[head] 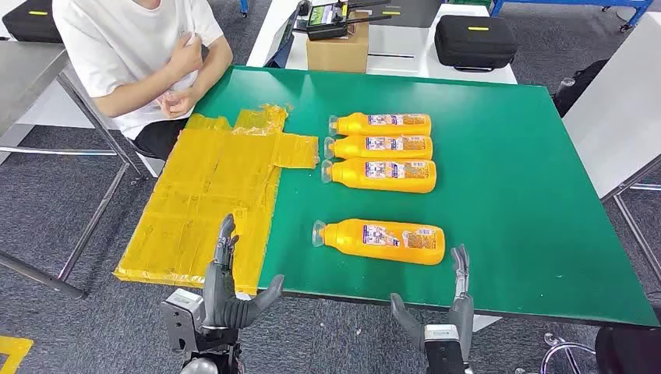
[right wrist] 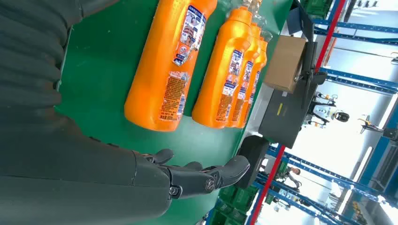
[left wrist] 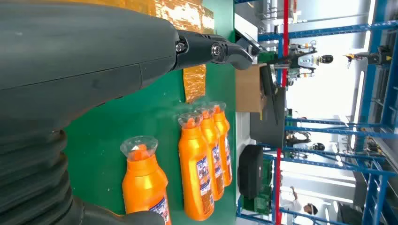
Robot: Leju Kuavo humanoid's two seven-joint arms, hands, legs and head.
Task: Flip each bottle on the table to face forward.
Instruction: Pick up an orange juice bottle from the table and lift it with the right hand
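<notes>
Item: four orange bottles, all lying flat on the green counter [head: 507, 156], caps toward the robot's left.
- Nearest bottle [head: 380, 240]: alone, close to the near edge, between the two robot hands.
- Row of three [head: 380, 149]: further back, side by side and touching or nearly so.
- Left robot hand [head: 227, 287]: fingers spread, holding nothing, at the near edge over the yellow sheeting [head: 210, 202].
- Right robot hand [head: 456, 300]: fingers spread, holding nothing, just off the near edge by the nearest bottle's base.

Risks, as judged:
- A round bottle is likely to roll when nudged; the nearest one could go off the near edge.
- A reach into the tight row may knock its neighbours out of line.
- Smooth plastic may slip during a turn.
- A person [head: 148, 54] sits at the far left corner, arms near the sheeting.

Unclear:
- Label print is too small to read, so which face counts as forward cannot be told.
- Row contact is uncertain.
- The counter's right corner is cut off.
</notes>
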